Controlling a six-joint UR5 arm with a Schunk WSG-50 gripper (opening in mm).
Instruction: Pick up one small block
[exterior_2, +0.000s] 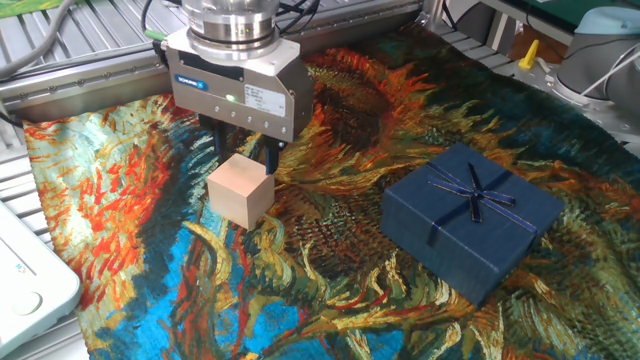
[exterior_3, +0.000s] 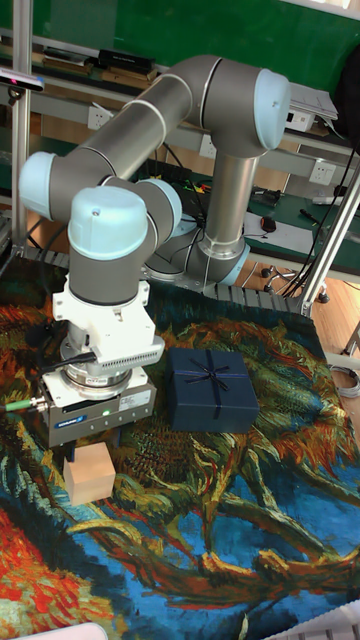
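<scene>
Approach step: gripper (exterior_2: 245, 152) poised just above small block (exterior_2: 241, 193), fingers spread wide to straddle it, block resting on painted cloth (exterior_2: 330, 300) well apart from blue gift box (exterior_2: 472, 220); next, lower and close.

Fixed view: arm cut off by the top edge, only the end effector (exterior_2: 244, 150) body and flange showed. Left finger mostly visible, above and to the left of the small block (exterior_2: 241, 192); right fingertip (exterior_2: 273, 158) barely visible, contact with the cube couldn't be judged. Label text on the end effector body too small to read. Tall fixed view: end effector (exterior_3: 88, 449) fingers hidden between body and block (exterior_3: 89, 473). Painted cloth (exterior_3: 230, 520) cropped at the left, right and bottom edges.
</scene>
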